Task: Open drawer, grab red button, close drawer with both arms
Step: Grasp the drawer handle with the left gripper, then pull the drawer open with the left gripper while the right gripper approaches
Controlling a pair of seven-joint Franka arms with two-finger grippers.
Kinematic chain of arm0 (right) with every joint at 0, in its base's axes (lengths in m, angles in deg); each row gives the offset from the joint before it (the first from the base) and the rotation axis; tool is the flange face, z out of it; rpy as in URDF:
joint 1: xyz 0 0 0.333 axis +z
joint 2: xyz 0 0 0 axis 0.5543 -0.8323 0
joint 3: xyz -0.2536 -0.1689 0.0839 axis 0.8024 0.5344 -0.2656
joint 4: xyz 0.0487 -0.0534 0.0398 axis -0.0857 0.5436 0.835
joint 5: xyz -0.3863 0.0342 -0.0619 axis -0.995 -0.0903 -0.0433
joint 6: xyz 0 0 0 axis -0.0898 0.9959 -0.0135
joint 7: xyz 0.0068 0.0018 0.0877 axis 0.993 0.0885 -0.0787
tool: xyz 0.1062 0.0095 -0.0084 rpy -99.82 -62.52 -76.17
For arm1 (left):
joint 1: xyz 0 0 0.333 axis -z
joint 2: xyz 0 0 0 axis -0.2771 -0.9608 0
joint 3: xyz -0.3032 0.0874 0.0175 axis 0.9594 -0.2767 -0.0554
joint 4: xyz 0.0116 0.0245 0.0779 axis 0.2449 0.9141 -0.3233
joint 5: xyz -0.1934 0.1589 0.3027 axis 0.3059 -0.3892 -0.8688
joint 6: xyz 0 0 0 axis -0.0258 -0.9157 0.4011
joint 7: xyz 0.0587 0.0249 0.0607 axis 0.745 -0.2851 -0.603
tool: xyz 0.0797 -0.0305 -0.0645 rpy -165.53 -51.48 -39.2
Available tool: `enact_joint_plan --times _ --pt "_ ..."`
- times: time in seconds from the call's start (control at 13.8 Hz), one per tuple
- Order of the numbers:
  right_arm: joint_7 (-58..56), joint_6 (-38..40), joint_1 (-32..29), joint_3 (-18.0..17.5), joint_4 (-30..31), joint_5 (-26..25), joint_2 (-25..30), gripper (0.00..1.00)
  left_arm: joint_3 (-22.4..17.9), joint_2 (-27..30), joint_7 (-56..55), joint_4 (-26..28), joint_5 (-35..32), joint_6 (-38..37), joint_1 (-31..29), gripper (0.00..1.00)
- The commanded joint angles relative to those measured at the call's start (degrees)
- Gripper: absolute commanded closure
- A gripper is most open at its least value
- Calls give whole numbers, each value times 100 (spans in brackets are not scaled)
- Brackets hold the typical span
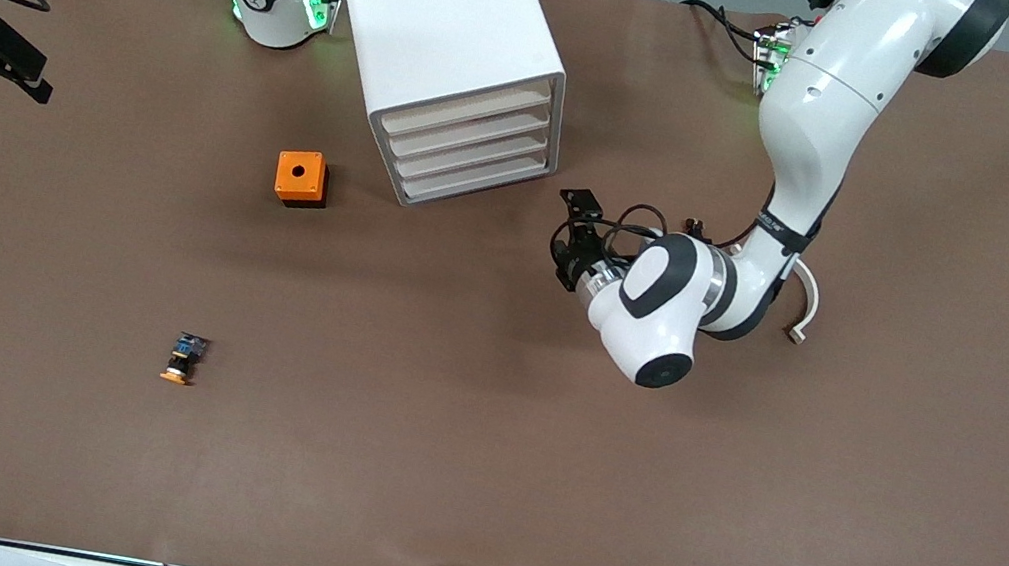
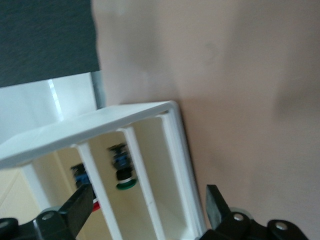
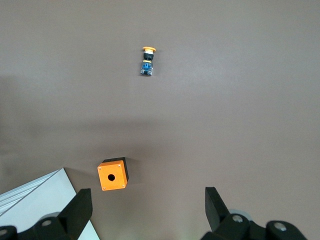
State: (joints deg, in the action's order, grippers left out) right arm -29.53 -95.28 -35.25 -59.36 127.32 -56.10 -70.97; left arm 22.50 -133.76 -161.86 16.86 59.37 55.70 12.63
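One cabinet (image 1: 460, 53) with four drawers is seen; the red button (image 2: 95, 205) is glimpsed inside. Left gripper (image 1: 572, 238) is held in front of it, fingers apart; right gripper's (image 3: 145, 210) likewise, high over the table.

High front overview, wrist views near drawer unit (image 1: 460, 53), tabletop (image 1: 473, 481)

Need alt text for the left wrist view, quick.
The open left gripper faces the white drawer unit up close. Through its translucent fronts show a green-capped button and part of a red-capped button; brown table lies alongside.
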Motion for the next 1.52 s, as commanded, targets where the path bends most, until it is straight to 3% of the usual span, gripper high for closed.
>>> enact_joint_plan --times 0.0,0.29,0.51,0.72,1.08,1.44 --pt "-6 56 44 6 -139 -75 -1000 0 131 -149 -561 -229 276 -387 73 2" --pt "-268 -109 -113 33 -280 -190 -1365 0 211 -193 -729 -194 461 -599 222 29" --pt "-199 -66 -114 33 -254 -207 -1365 0 211 -359 -886 -185 812 -818 319 42" --pt "72 -49 -61 15 -228 -120 -1339 0 219 -421 -913 -167 945 -828 416 43" --pt "1986 4 377 6 0 187 -1173 0 298 -465 -1000 -53 980 -924 574 44" --pt "3911 -127 1159 -2 141 382 -1084 0 404 -474 -1107 132 971 -1056 644 60"
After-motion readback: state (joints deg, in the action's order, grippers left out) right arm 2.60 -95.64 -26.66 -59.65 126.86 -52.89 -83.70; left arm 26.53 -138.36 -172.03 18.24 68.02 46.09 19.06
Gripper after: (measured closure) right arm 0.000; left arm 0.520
